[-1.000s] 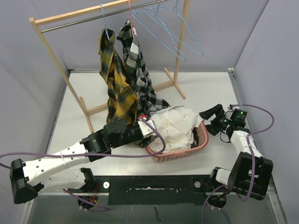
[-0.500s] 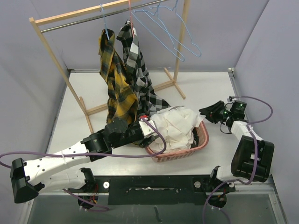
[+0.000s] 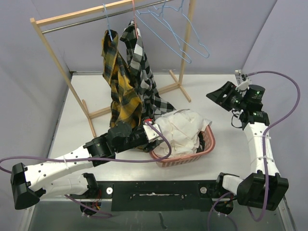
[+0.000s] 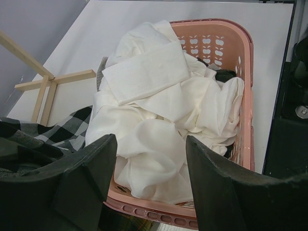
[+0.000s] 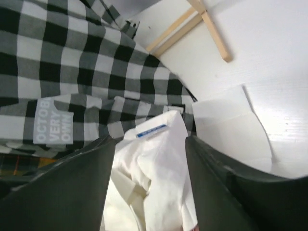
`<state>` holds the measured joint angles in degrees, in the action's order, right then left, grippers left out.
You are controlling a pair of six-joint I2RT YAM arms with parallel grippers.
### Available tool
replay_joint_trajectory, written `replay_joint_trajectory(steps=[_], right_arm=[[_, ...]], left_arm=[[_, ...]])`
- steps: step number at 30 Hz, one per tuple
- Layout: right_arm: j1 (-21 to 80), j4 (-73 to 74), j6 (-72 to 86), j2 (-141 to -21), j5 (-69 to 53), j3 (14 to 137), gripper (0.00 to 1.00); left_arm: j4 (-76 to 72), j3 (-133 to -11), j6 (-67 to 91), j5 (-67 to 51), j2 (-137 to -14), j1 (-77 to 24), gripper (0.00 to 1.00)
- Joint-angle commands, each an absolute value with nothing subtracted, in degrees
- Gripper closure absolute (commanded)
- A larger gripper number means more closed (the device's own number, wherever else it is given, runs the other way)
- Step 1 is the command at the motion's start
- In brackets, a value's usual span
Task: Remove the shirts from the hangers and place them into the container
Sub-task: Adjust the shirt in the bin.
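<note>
Basket (image 3: 192,155): pink, heaped with the white shirt (image 3: 180,126), which spills over the rim.
Plaid shirt (image 3: 119,89): on a blue hanger (image 3: 108,24) behind and left of the basket, tail drooping to the basket's left end.
Check shirt (image 3: 142,67): on the red hanger (image 3: 134,14), hem on the surface (image 3: 211,86) just behind the basket.
Handling: light and limp, likely to snag on wire. Best pinched at collar or shoulder.
Left tool (image 4: 150,144): half open, empty, at the basket's left end.
Right tool (image 5: 149,142): parted, empty, raised behind and right of the basket.

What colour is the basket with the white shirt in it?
The basket is pink, with small cut-out holes. It shows best in the left wrist view.
</note>
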<state>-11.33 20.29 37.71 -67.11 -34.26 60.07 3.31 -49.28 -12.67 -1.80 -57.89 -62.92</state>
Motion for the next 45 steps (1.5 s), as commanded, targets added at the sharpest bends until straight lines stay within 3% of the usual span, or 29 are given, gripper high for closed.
replay_joint_trajectory(steps=[1,8,21,29,38,45], right_arm=[[-11.33,26.44,35.00,-65.55,-32.56,59.70,0.33],[-13.31,16.44,44.67,-62.66,-36.69,45.83,0.19],[-14.84,18.62,47.27,-60.66,-33.34,43.18,0.18],[-17.96,28.58,41.63,-50.21,-17.57,41.64,0.17],[-18.19,16.34,47.21,-61.33,-33.51,38.06,0.17],[-18.25,9.82,51.32,-65.75,-36.93,36.75,0.16]], left_arm=[[1.34,-50.96,-12.66,-1.91,-57.05,-63.20,0.42],[1.17,-50.81,-12.87,-1.54,-56.91,-63.61,0.42],[1.22,-50.89,-12.92,-1.57,-58.05,-63.72,0.42],[1.14,-50.82,-12.75,-1.90,-58.51,-63.72,0.42],[1.30,-51.00,-12.74,-1.78,-59.25,-63.72,0.42],[1.28,-51.02,-12.92,-1.70,-59.19,-63.71,0.42]])
